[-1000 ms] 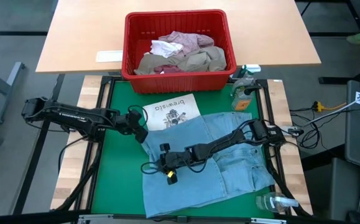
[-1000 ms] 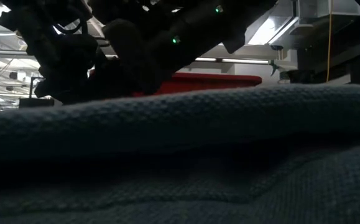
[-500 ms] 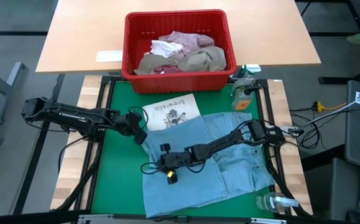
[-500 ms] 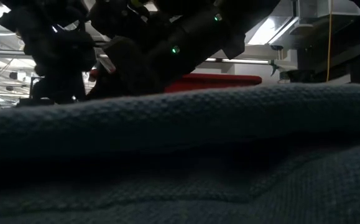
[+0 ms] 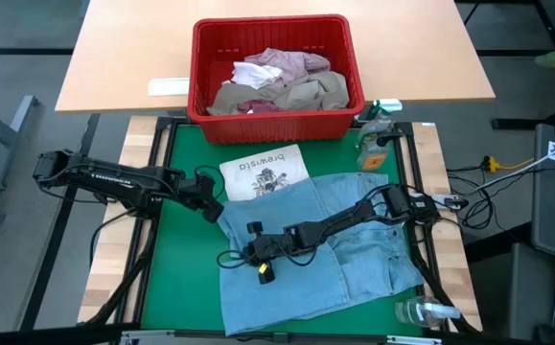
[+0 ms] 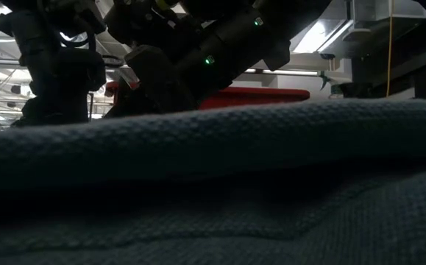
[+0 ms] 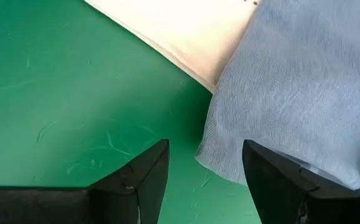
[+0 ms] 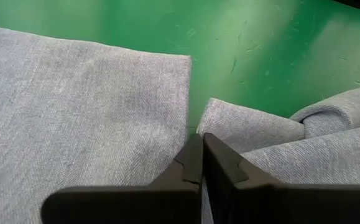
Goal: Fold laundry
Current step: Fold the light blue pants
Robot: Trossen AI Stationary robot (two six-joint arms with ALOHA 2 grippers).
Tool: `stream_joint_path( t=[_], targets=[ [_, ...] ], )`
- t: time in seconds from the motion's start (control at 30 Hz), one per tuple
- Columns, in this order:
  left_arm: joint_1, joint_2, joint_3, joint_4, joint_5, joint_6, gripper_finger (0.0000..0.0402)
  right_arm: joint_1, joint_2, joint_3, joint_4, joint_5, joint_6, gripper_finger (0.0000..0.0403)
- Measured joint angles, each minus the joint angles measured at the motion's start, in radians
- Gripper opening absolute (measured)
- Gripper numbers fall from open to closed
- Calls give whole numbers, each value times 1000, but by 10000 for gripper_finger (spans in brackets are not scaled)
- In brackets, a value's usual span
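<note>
We see the right gripper (image 5: 255, 251) low on the jeans (image 5: 354, 259), with its two fingers (image 8: 199, 163) pressed fully together. In its wrist view the tips meet on a fold of denim, but we judge that it holds no cloth there. Just ahead of the tips the hem ends and the green mat (image 5: 176, 259) begins.

The left gripper (image 5: 212, 207) is at the far corner of the same jeans, on the side away from the right one. Its fingers stand wide apart and hold nothing; the denim edge (image 7: 279, 106) lies between and ahead of them, touching the mat. We think it waits there to take this corner, so both ends can be moved together.

Beside that corner lies a printed sheet (image 5: 265, 172), partly under the denim. Beyond both grippers stands the red basket (image 5: 275, 120) with the other garments (image 5: 287, 81) in it, not yet folded.
</note>
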Motion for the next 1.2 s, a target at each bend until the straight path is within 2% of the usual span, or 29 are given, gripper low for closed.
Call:
stream_joint_path(
  t=[0.3, 0.47, 0.6, 0.7, 0.77, 0.8, 0.97, 1.2],
  targets=[
    [0, 51, 0, 7, -2, 4, 196, 0, 0, 0, 0, -1, 0, 3],
    [0, 111, 0, 86, -2, 60, 187, 0, 0, 0, 0, -1, 0, 3],
    [0, 151, 0, 95, 5, 72, 138, 0, 0, 0, 0, -1, 0, 2],
    [0, 159, 0, 92, -1, 72, 73, 0, 0, 0, 0, -12, 0, 2],
    [6, 156, 0, 91, -15, 73, 24, 0, 0, 0, 0, -52, 0, 1],
    [12, 152, 0, 91, -21, 74, 13, 0, 0, 0, 0, -74, 0, 1],
    [68, 133, 1, 94, -55, 138, 5, -2, 0, 0, -1, -150, 0, 1],
    [163, 130, 1, 138, -88, 381, 4, -3, 0, 0, -4, -167, -33, 0]
  ],
)
